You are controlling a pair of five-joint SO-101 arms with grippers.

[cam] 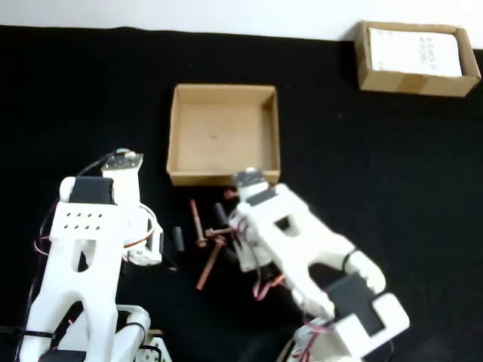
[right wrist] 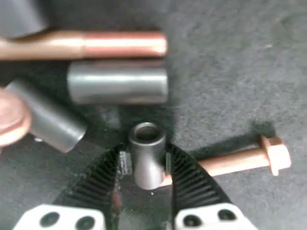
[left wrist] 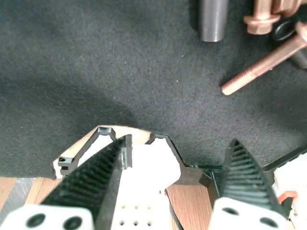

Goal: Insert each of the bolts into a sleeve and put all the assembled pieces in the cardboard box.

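The cardboard box (cam: pixel 223 170) stands open on the black mat, with nothing inside. Just in front of it lie several copper bolts (cam: pixel 210 264) and dark sleeves (cam: pixel 179 239) in a loose cluster. My right gripper (right wrist: pixel 146 160) is down in that cluster, shut on a short dark sleeve (right wrist: pixel 146 148) that stands on end between its fingers. A bolt (right wrist: pixel 240 160) lies right behind it, and two more sleeves (right wrist: pixel 117 84) and a bolt (right wrist: pixel 81 45) lie beyond. My left gripper (left wrist: pixel 180 143) is open over bare mat, short of a sleeve (left wrist: pixel 212 19) and a bolt (left wrist: pixel 264 72).
A second cardboard box (cam: pixel 415 83) holding a white sheet sits at the far right corner. The left arm (cam: pixel 90 226) stands left of the cluster, the right arm (cam: pixel 302 249) right of it. The mat's near edge and the wooden table (left wrist: pixel 187 206) show under my left gripper.
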